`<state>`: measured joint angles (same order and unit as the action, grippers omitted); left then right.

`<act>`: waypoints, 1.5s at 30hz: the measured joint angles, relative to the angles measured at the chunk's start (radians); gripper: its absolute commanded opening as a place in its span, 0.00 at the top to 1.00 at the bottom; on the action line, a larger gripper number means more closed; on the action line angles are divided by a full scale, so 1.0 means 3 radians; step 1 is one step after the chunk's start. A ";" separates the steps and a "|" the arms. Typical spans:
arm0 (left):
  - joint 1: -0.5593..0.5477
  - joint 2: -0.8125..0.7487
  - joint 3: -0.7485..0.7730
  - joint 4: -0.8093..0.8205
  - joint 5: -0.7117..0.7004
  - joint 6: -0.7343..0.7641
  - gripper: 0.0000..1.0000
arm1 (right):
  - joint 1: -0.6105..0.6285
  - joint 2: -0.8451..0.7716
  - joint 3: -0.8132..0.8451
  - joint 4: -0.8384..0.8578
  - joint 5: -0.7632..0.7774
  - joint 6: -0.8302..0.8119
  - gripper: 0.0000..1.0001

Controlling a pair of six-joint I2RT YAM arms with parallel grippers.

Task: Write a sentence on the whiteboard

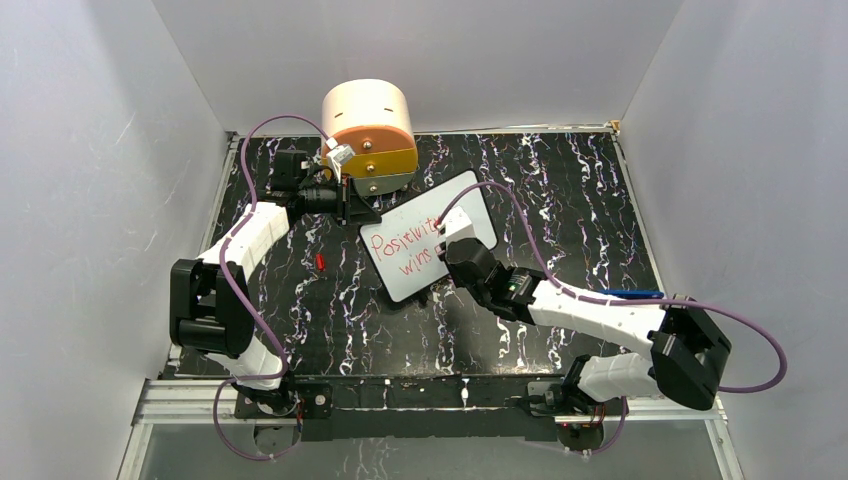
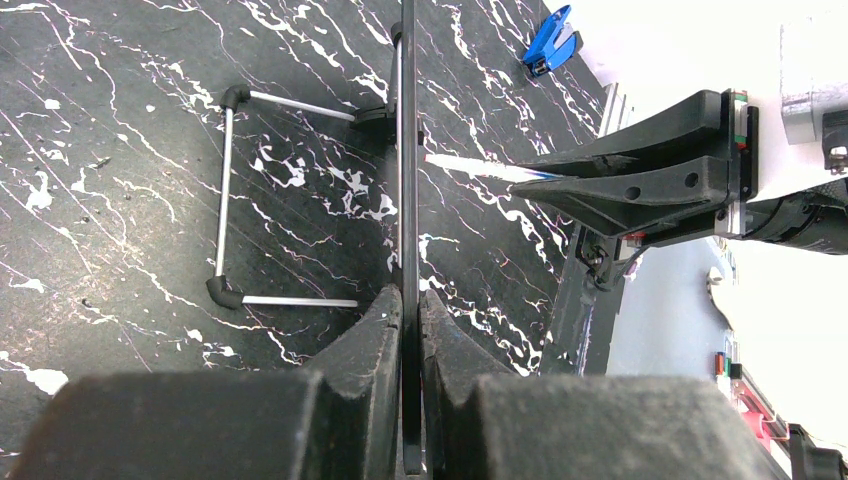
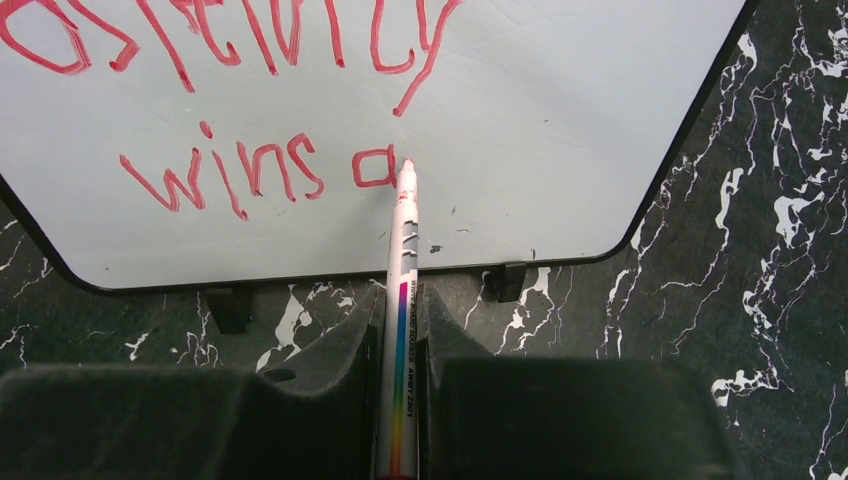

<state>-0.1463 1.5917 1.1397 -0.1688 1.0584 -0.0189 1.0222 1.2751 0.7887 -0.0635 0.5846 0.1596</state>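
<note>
Reading the whiteboard (image 1: 465, 200) first: it is standing in the middle of the table (image 1: 580, 200), propped on a wire stand (image 2: 225, 190). The sentence (image 3: 250, 170) is running in two slanted red lines, "Positivity" on top and "wins a" below, so I'm judging the last word as barely started.

The marker (image 3: 403, 250) is pointing straight out from the right gripper (image 3: 400, 302) at the board. Its long axis is roughly square to the lower line, with the tip touching just right of the "a". Bare white is lying right of the tip, out to the rounded corner, so the next strokes should be heading that way. Room is looking sufficient.

Right gripper is clamping the marker barrel, jaws tight. Left gripper (image 2: 410, 305) is pinching the board's far-left edge, which its wrist view is showing edge-on. Right arm is sitting nearer the writing spot.

Round drawer unit (image 1: 368, 135) is standing at the far edge, just behind the board; its contents are not showing. Small red piece (image 1: 320, 262) is lying on the table left of the board, possibly the cap.
</note>
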 measured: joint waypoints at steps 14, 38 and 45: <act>0.0000 0.0000 0.0000 -0.0001 0.0000 0.0000 1.00 | -0.0056 0.0047 0.0015 0.0189 0.0023 -0.0108 1.00; 0.0001 0.0011 0.0006 0.0001 0.0001 0.0000 1.00 | -0.0089 0.0144 0.0120 0.0025 -0.0078 -0.0095 1.00; 0.0000 0.0011 0.0006 0.0000 0.0004 -0.0001 1.00 | -0.0090 0.0144 0.0120 -0.0209 -0.0158 -0.0041 1.00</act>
<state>-0.1463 1.5951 1.1416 -0.1688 1.0595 -0.0193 0.9951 1.3182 0.8246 -0.1261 0.5373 0.1474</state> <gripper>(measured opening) 0.060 0.206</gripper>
